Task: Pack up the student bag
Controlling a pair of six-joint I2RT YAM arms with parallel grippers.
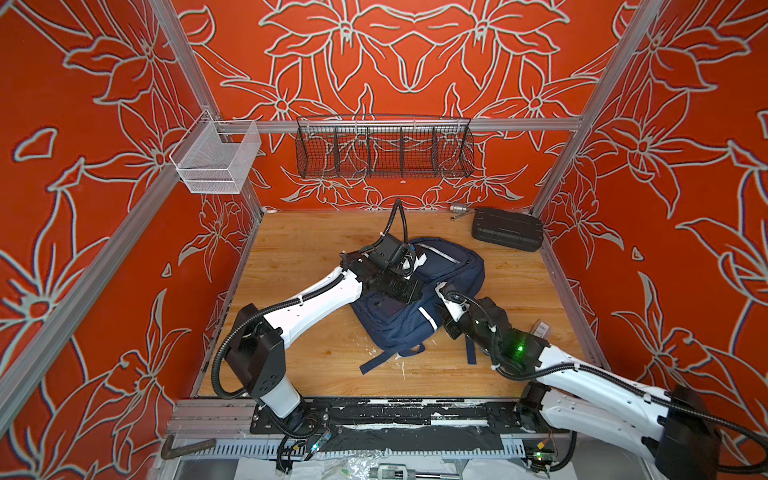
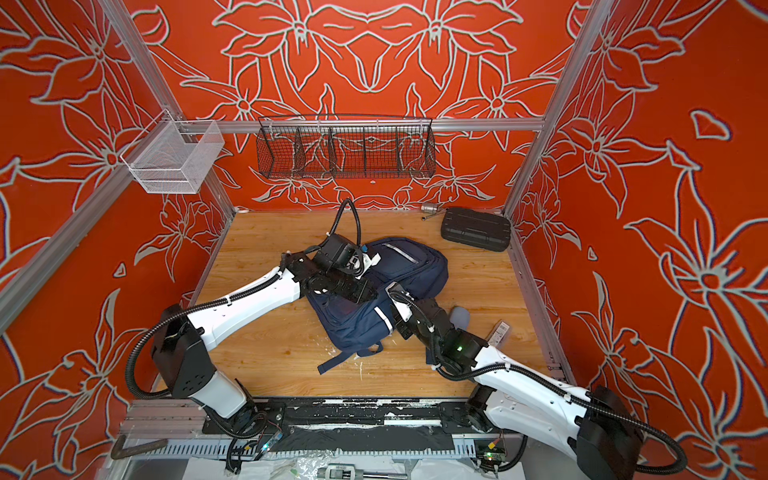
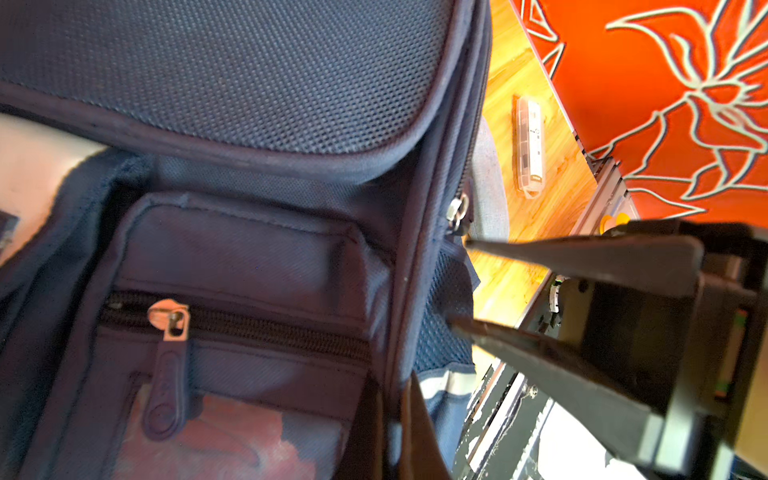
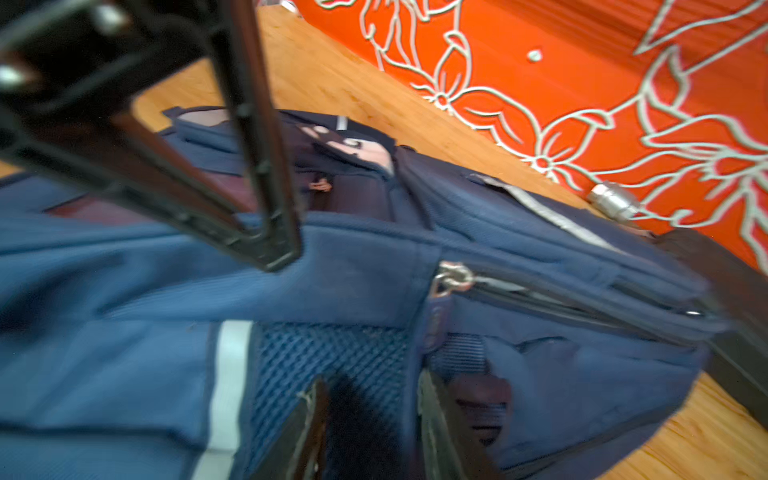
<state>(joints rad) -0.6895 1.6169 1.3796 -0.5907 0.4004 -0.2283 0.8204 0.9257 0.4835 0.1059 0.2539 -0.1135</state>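
The student bag (image 1: 449,270), navy with grey reflective stripes, lies flat in the middle of the wooden table (image 1: 299,249) in both top views (image 2: 411,266). My left gripper (image 3: 401,419) rests on the bag's near half and is shut on a raised seam of its fabric; from the right wrist view its fingertips (image 4: 274,249) meet on the cloth. My right gripper (image 4: 374,399) is open at the bag's side, its fingertips (image 3: 457,324) against the mesh side pocket (image 4: 332,353). A metal zip pull (image 4: 451,278) sits just above that pocket.
A black ribbed case (image 1: 507,228) and a metal tool (image 1: 459,208) lie at the back right. A clear packet (image 1: 540,330) and a grey soft item (image 2: 459,318) lie right of the bag. A black wire basket (image 1: 384,149) and a white mesh basket (image 1: 216,160) hang above.
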